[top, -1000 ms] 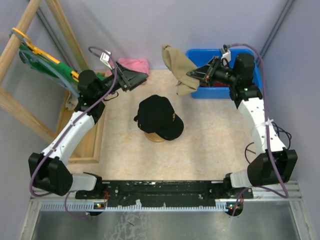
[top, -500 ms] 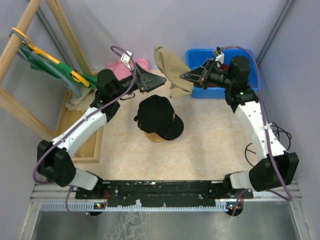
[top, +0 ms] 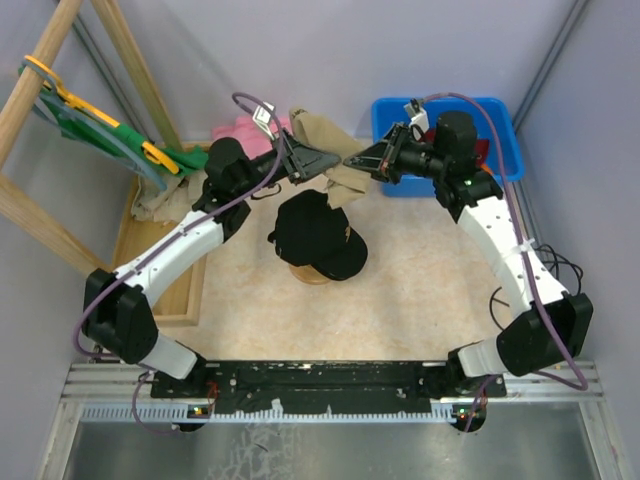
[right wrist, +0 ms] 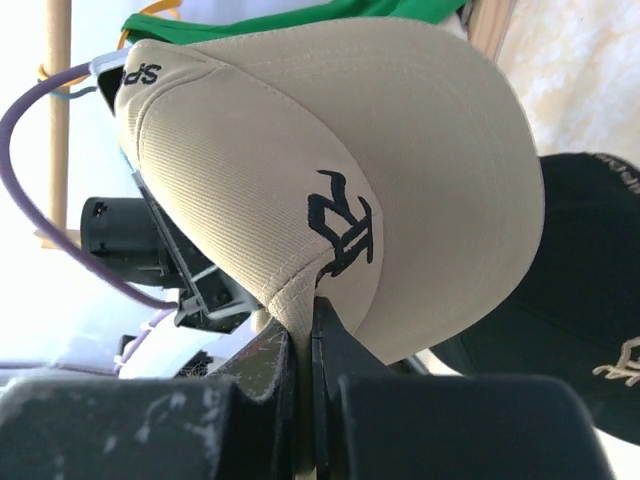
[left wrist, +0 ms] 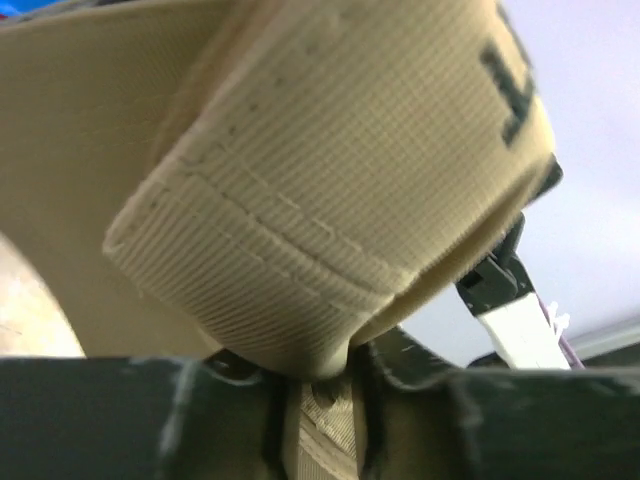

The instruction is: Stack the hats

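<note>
My right hand pinches the tan cap at its crown and my left hand nips its band. The cap is aloft just behind the black cap — best centred and level before lowering.

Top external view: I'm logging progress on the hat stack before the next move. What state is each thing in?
Tan fabric cap: held in the air, gripped by both tools.
Left tool: shut on the cap's fabric.
Right tool: shut on the cap's edge.
Black baseball cap: resting mid-table, not gripped.
Blue plastic bin: upright at the far right of the table.
</note>
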Robot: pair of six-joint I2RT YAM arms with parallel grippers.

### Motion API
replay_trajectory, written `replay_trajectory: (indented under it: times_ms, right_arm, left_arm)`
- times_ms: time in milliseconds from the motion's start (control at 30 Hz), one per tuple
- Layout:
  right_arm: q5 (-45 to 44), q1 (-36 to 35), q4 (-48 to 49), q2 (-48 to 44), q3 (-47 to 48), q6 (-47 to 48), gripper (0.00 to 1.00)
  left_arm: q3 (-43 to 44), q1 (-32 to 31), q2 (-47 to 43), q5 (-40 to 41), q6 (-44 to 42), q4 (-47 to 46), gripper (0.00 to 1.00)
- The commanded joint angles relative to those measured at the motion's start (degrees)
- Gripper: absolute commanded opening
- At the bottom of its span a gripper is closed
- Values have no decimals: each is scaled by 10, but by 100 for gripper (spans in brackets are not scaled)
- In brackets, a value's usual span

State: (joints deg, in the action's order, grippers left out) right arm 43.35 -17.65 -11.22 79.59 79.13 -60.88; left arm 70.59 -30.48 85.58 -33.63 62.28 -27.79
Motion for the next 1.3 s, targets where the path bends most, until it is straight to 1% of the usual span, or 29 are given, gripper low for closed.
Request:
replay_trajectory:
  times_ms: [0, 67, 133, 200, 267, 333, 400, 467, 567, 667, 733, 800, 867, 900, 933, 1033, 1100, 1200, 1267]
  right_arm:
    - [-24, -13, -41, -2, 58, 65, 8]
    - [-39, -10, -82, -2, 83, 103, 27]
    - [-44, 5, -111, -7, 92, 132, 45]
    - [-41, 31, -122, -18, 86, 147, 59]
    - [-34, 69, -116, -37, 63, 153, 64]
    - [-7, 114, -95, -61, 29, 144, 69]
    - [26, 150, -54, -81, -18, 121, 71]
    - [65, 179, 18, -101, -77, 71, 72]
    - [115, 197, 118, -111, -147, 23, 75]
    - [152, 198, 203, -99, -182, -3, 78]
    - [162, 200, 239, -86, -190, -11, 78]
    - [172, 200, 289, -68, -204, -42, 78]
    - [179, 200, 396, -50, -233, -112, 78]
    - [182, 200, 484, -39, -247, -160, 78]
    - [183, 200, 547, -28, -259, -206, 78]
    - [183, 200, 679, 6, -273, -299, 78]
    - [184, 200, 710, 20, -268, -322, 78]
    - [189, 198, 717, 38, -255, -323, 78]
    - [191, 191, 732, 52, -246, -335, 76]
  left_arm:
    - [17, -7, 8, 0, 13, -46, 17]
    - [9, -5, 8, 5, 18, -72, 8]
    - [6, 3, 12, -1, 35, -121, 3]
    - [7, 14, 29, -24, 84, -191, 1]
    - [20, 23, 55, -47, 143, -269, 0]
    - [36, 27, 84, -63, 198, -326, 0]
    - [45, 30, 104, -67, 257, -385, 0]
    - [56, 30, 121, -72, 305, -424, 0]
    - [74, 31, 140, -79, 362, -461, 0]
    - [94, 31, 151, -89, 403, -475, 0]
    - [102, 30, 154, -92, 426, -481, 0]
    - [112, 30, 154, -94, 443, -484, 0]
    - [122, 30, 152, -100, 451, -479, 0]
    - [128, 30, 152, -102, 454, -475, 0]
    - [131, 30, 151, -105, 456, -472, 0]
    - [130, 30, 145, -112, 453, -461, 0]
    - [123, 29, 141, -112, 451, -460, 0]
    - [115, 28, 136, -111, 449, -455, 0]
    - [115, 27, 137, -112, 446, -451, 0]
